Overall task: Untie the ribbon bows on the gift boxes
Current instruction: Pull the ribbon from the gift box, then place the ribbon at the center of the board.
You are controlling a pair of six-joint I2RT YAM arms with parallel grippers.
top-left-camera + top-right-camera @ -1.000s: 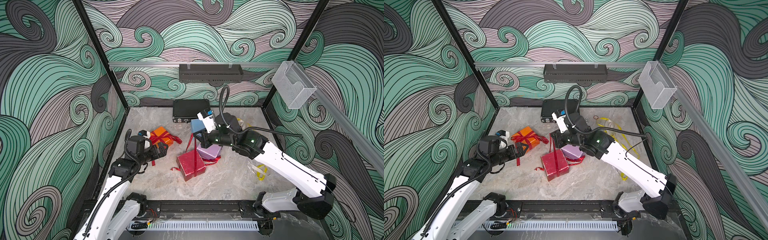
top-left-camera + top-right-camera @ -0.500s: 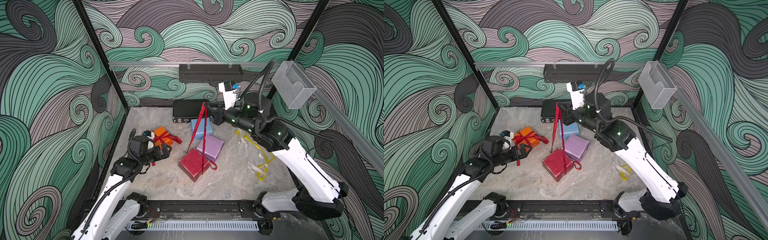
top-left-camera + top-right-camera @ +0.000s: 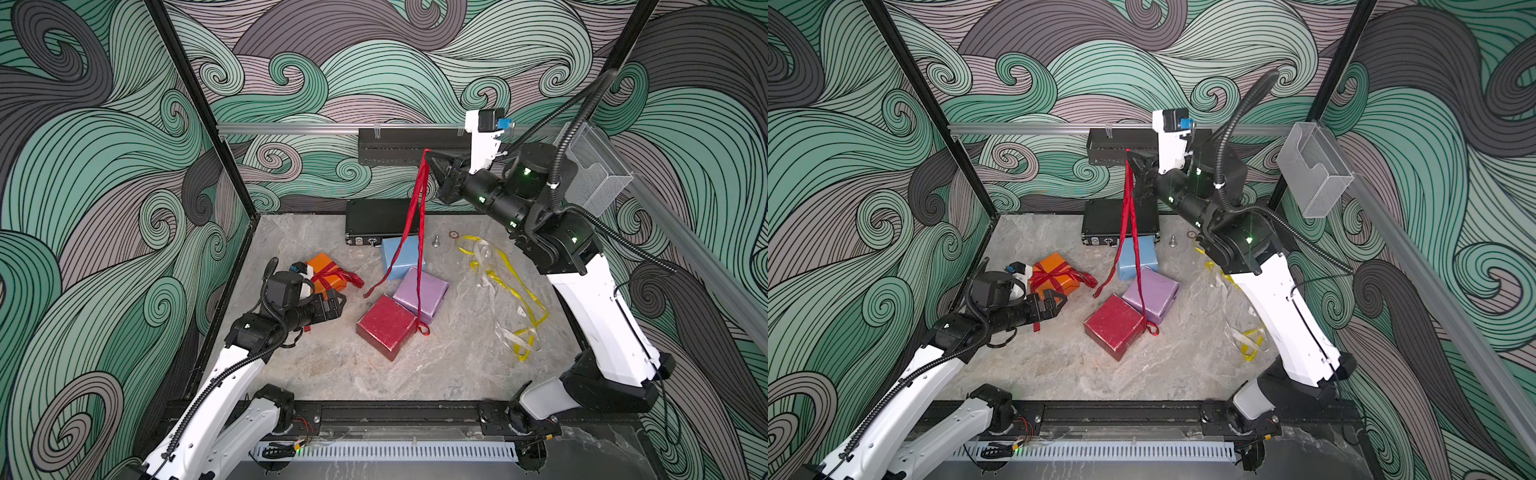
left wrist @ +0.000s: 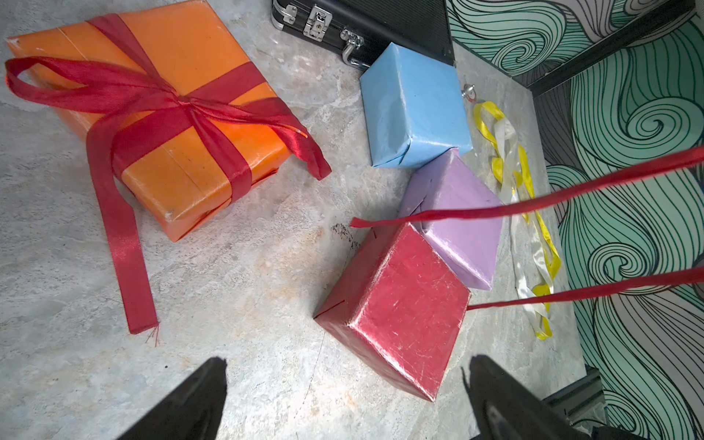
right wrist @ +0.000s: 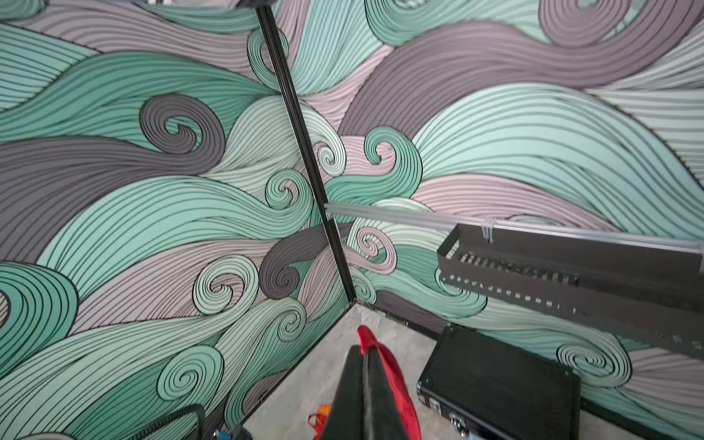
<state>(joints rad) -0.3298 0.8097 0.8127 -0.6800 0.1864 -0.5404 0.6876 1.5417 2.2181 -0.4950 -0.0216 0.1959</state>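
Taking the back wall as 12 o'clock on the marble tabletop [image 3: 332,374], the right gripper [image 3: 428,154] is raised high above the middle of the table. Its jaws are pressed together on the fold of a red ribbon [image 3: 419,216] (the right wrist view shows red satin bunched against the closed black fingers [image 5: 350,388]). Two strands hang from that pinch. One drops across the lilac gift box [image 3: 434,291] to a small loop at the 3 o'clock corner of the red gift box [image 3: 384,326]. The other slants over the light blue gift box [image 3: 395,257] and ends free, near the table at the red box's 11 o'clock.

The red gift box sits near the middle of the table, turned corner-on. The lilac one touches it at 1 o'clock, and the light blue one lies beyond that toward 12, just in front of the black latched case [image 3: 374,220].

The orange gift box [image 3: 322,264] lies at 9 to 10 o'clock. Its red bow [image 3: 338,276] is tied, with one long tail flat on the marble. The left gripper [image 3: 338,301] hovers low at that box's 5 o'clock, jaws spread wide and pointing toward the red gift box, apart from both boxes.

On the 3 o'clock side a yellow ribbon [image 3: 523,351] and a white ribbon [image 3: 484,266] lie loose and tangled together on the table.
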